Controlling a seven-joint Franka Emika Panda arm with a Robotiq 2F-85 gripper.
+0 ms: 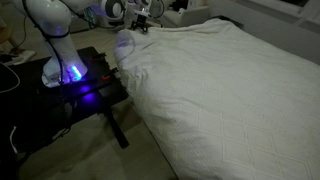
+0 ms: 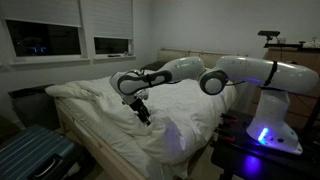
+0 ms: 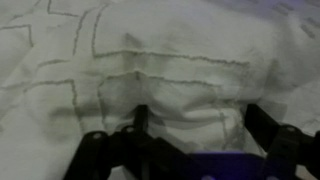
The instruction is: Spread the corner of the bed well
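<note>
White quilted fabric is filling most of the wrist view. The bed point(image 1: 230, 100) is stretching wide across the room. Its near side edge is running diagonally past the black table point(image 1: 95, 85) that is carrying the robot's base. The table's corner is sitting just beside that edge, and a broad area of floor is showing between them lower down.

The corner point(image 1: 126, 47) of the duvet is bunching into a puffy, wrinkled lump at the end of the bed nearest the base, rising above the flatter cover beside it. The gripper point(image 1: 142, 22) is resting just beyond that lump. In an exterior view the arm point(image 2: 190, 72) is reaching out from the base across the mattress, and the gripper point(image 2: 144, 112) is pointing down into the crumpled duvet there.

In the wrist view the black fingers point(image 3: 140, 120) are standing wide apart, clamping nothing, and a soft fold of the cover is bulging up between them. The tips are touching the fabric.

Beyond the gripper the cover is lying broad and mostly smooth, leaving open surface toward the far side. That far edge is running close under the windows point(image 2: 45, 40), and a dark ribbed case point(image 2: 35, 155) is standing near the gripper's end of the bed.
</note>
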